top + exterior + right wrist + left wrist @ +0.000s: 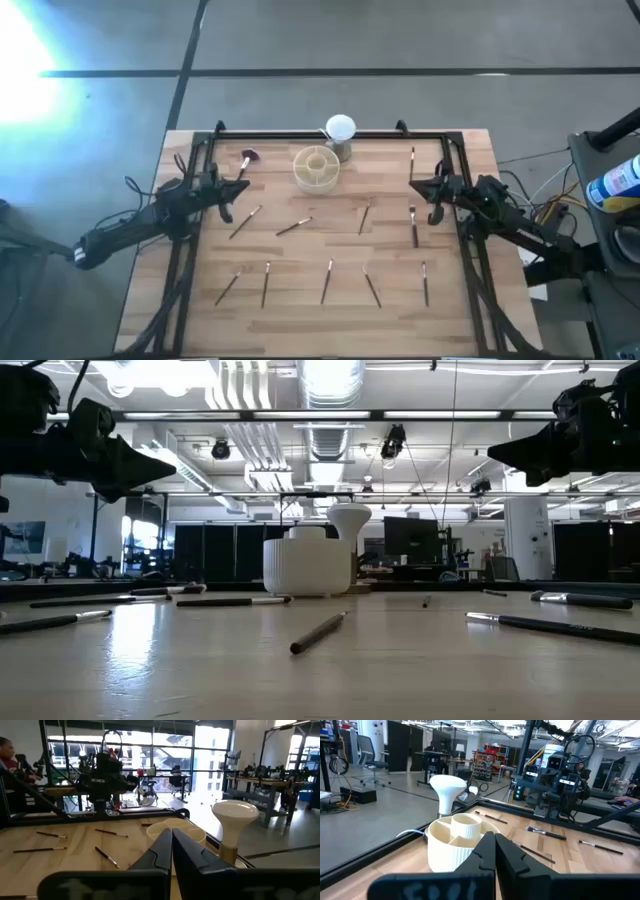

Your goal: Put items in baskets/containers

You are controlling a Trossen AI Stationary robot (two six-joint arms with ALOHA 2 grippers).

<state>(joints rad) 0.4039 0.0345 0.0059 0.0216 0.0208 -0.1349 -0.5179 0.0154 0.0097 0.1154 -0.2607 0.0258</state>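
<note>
The brushes [329, 281] lie scattered flat on the bench [470, 310], between and below my two end effectors. The cream cup [316, 167] stands between them, toward the bench's far edge. My left end effector [243, 188] and right end effector [417, 186] hover clenched, holding nothing.

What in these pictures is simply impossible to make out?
- Round cream cup organiser: its compartments' floors, too small in the high view; the shut left gripper hides its lower right part in the left wrist view.
- Thin dark-handled makeup brushes: tip shapes, too small from above.
- Right arm: cut off in the low view.
</note>
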